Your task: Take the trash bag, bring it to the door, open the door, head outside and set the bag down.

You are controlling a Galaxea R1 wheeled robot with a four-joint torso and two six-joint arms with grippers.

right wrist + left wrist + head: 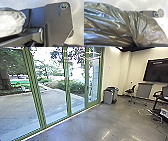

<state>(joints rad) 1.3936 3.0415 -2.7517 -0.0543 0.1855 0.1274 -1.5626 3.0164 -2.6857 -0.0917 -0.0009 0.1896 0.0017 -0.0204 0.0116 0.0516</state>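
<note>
A dark, glossy trash bag (109, 25) is held clear of the floor (100, 124), its neck bunched into tight pleats and pinched by the left gripper (136, 44). Whether the right gripper is spread or pressed together cannot be told. Inside the building, a glass wall framed in green (67, 92) is faced on the left, with pavement (17, 109) and shrubs (71, 86) seen beyond it. Gray bins (108, 96) are set near its far end; a dark screen (157, 70) is mounted on the wall at right.
</note>
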